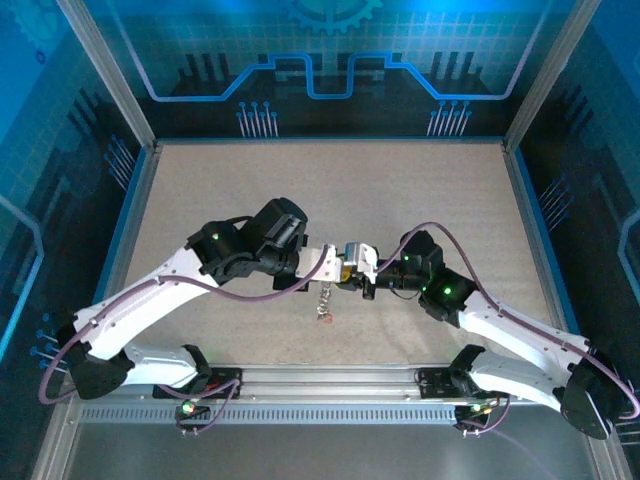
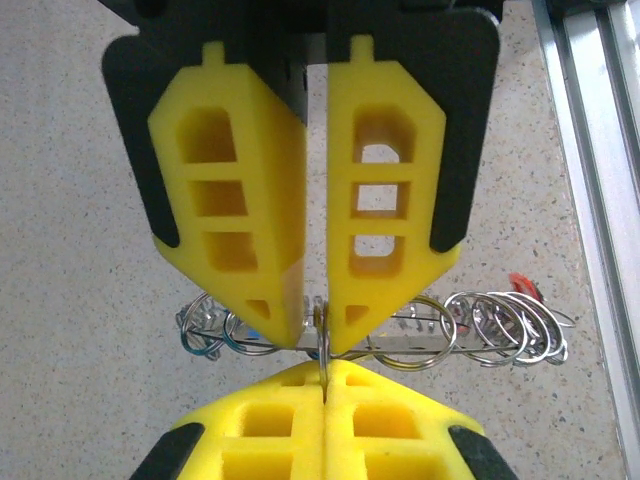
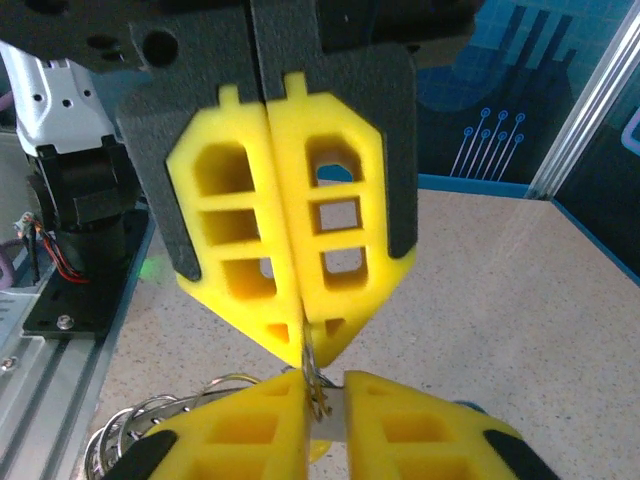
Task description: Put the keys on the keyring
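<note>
Above the table's middle my left gripper (image 1: 340, 268) and right gripper (image 1: 360, 280) meet tip to tip. The left gripper (image 2: 318, 335) is shut on the keyring (image 2: 400, 345), a grey metal band threaded with several wire rings (image 2: 510, 325). The band (image 3: 345, 435) shows between the left fingers (image 3: 250, 430). The right gripper (image 3: 305, 345) is shut on a thin split ring (image 3: 315, 385) standing edge-on at the band. A red key head (image 2: 522, 284) and a blue one (image 2: 256, 330) sit among the rings. A yellow bit (image 3: 325, 455) hangs under the band. A bunch with a red head (image 1: 325, 313) dangles below the grippers.
The beige table (image 1: 330, 190) lies open around and beyond the grippers. An aluminium rail (image 1: 330, 380) runs along the near edge between the arm bases. Blue enclosure walls (image 1: 330, 60) close the back and both sides.
</note>
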Tool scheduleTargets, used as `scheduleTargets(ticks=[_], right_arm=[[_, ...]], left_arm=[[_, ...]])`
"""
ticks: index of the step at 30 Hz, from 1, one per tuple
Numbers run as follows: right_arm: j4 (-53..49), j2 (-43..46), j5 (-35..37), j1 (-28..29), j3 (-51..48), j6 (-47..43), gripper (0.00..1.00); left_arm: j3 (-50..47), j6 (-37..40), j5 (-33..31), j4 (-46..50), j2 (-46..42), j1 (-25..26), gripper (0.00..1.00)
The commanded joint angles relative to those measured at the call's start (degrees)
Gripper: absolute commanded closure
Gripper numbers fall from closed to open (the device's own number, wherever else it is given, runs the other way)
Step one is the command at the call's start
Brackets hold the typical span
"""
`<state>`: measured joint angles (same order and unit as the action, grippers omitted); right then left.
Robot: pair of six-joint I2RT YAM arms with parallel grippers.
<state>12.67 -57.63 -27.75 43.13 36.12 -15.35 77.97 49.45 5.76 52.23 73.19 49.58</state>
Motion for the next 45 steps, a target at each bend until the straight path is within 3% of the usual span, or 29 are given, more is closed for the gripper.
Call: scheduleTargets(ticks=[1,4,10,15,22,32,39,45], right_arm=[[2.3,-0.3,-1.5,0.7,1.2,1.1,0.88],[2.5,-0.4,-2.0,0.9,1.2,0.9,1.00],[6.9,1.2,-2.2,0.7,0.1,2.8,1.00],[14.8,3.0,-2.7,-0.1,-1.3,8.5,1.00],[19.1,2.4,-6.5,-0.8,-1.2,10.8,1.00],[18.7,3.7,-6.2,-0.7,-1.7,11.2,1.00],[19.1,3.4,-6.2,-0.6,-1.8,10.9,1.00],[14.9,4.2,-5.6,-0.2,-1.0,8.1,1.00]], left_arm=[[2.0,0.5,0.9,0.0,0.0,0.4,1.00],[1.8,0.0,1.0,-1.0,-0.3,0.4,1.00],[-1.7,-0.6,-0.6,-3.0,-3.6,-0.2,0.83],[-5.9,-2.9,0.7,-6.6,-8.7,-1.5,0.77],[-10.4,-8.0,3.5,-16.7,-13.0,-1.8,0.77],[-10.7,-11.8,7.0,-19.9,-15.9,-2.7,0.76],[-9.7,-12.1,8.5,-19.3,-15.2,-3.2,0.89],[-9.7,-13.1,9.8,-20.1,-14.6,-3.3,0.85]])
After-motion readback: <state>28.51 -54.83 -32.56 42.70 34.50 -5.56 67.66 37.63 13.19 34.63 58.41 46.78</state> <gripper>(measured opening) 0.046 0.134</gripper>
